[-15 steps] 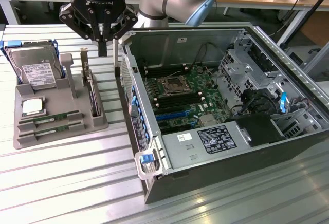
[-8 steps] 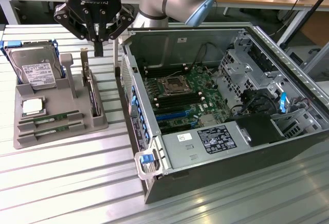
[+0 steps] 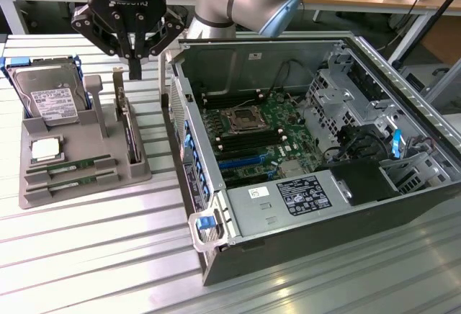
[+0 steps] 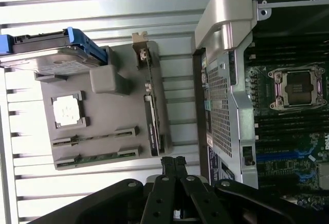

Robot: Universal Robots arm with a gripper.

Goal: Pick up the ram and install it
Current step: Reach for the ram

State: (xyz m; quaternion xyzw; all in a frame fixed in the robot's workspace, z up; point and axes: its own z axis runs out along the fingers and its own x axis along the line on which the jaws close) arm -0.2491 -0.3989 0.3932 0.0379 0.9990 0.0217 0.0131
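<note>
Item: gripper (image 3: 135, 69). Fingers pressed together, nothing held. It hangs at the upper left of the exterior frame, over the right side of the grey tray (image 3: 43, 132).

Item: ram (image 3: 70, 164). It stands on edge in a tray slot, down and left of the gripper, with its long axis running across the frame. A second stick (image 3: 70, 182) stands just beside it.

Obstacles: an upright expansion card (image 3: 128, 130) stands between gripper and ram, and the open case (image 3: 302, 231) crowds the right. There looks to be freer room leftward.

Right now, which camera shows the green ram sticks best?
The exterior view: both ram sticks stand in slots of the gray tray, green sides showing. The wrist view looks down on them, so they appear as thin strips.
</note>
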